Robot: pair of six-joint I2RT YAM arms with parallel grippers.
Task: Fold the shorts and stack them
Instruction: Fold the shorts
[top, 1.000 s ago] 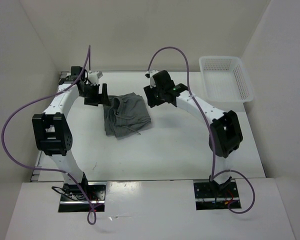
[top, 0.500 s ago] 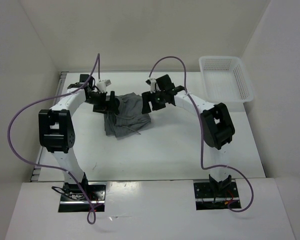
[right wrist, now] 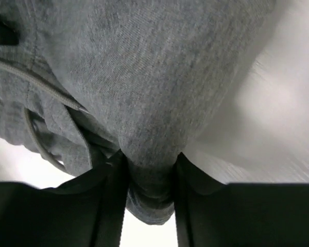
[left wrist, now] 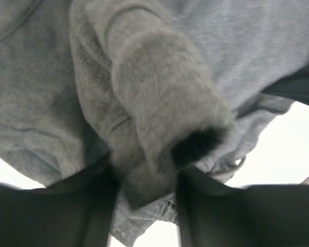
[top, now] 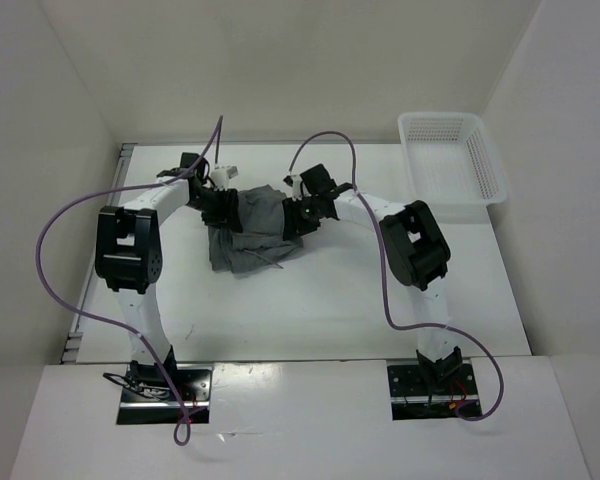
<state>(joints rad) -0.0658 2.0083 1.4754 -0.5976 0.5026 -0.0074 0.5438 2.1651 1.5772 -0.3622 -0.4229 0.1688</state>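
Shorts (top: 248,238) lie bunched mid-table, slightly left, drawstring (top: 270,261) trailing near. At their left and right sides you have left gripper (top: 223,206) and right gripper (top: 298,216) each pinching a fabric fold. Judged: fold unfinished, stacking not started. Basket (top: 450,152) far right.

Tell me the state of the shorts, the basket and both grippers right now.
shorts: crumpled, pinched at two edges.
left gripper: closed on a fold of the shorts.
right gripper: closed on a fold of the shorts.
basket: upright, empty.
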